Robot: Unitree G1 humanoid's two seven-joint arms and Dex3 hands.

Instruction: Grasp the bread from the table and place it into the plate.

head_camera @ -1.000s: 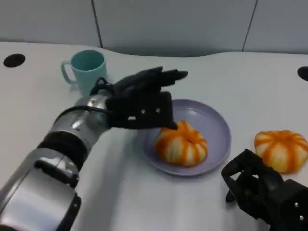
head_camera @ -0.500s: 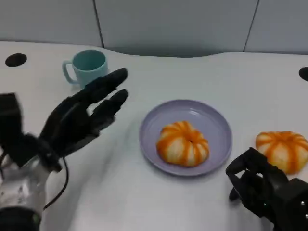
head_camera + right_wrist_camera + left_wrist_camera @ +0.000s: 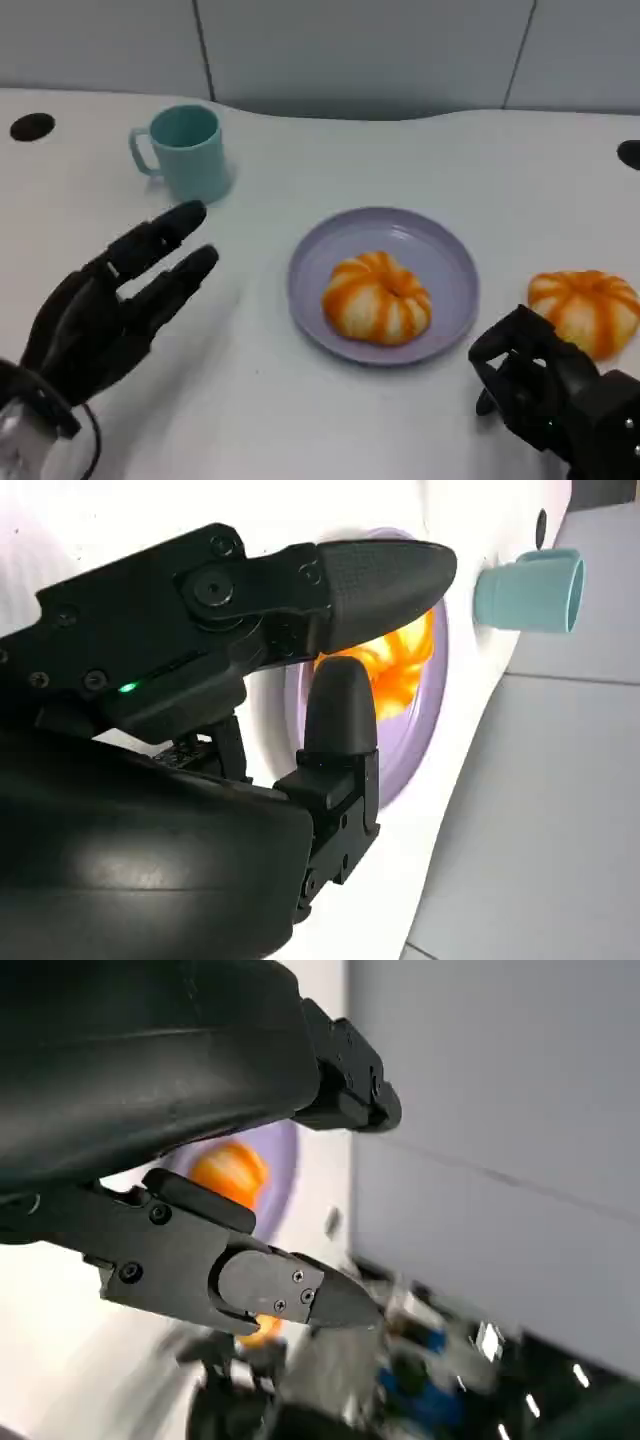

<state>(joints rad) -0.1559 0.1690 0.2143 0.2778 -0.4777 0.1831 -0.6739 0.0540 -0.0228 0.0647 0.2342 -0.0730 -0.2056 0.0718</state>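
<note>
An orange-striped bread point(image 3: 377, 297) lies in the lilac plate point(image 3: 445, 250) at the table's middle. A second, similar bread point(image 3: 585, 308) sits on the table to the plate's right. My left hand point(image 3: 118, 305) hovers at the lower left, well clear of the plate, with its fingers spread and nothing in it. My right hand point(image 3: 545, 395) rests at the lower right, just in front of the second bread, fingers curled in and holding nothing. The right wrist view shows the bread point(image 3: 400, 670) in the plate point(image 3: 425, 730) past my fingers point(image 3: 380, 570). The left wrist view shows the bread point(image 3: 230, 1172), blurred.
A teal mug point(image 3: 185, 150) stands at the back left, also seen as the mug point(image 3: 528, 590) in the right wrist view. Dark round holes point(image 3: 30, 127) mark the table's far corners. A grey wall panel runs behind the white table point(image 3: 300, 400).
My left hand has pulled back from over the plate toward the lower left, fingers spread and empty. The bread stays in the plate. The right hand has barely moved.
</note>
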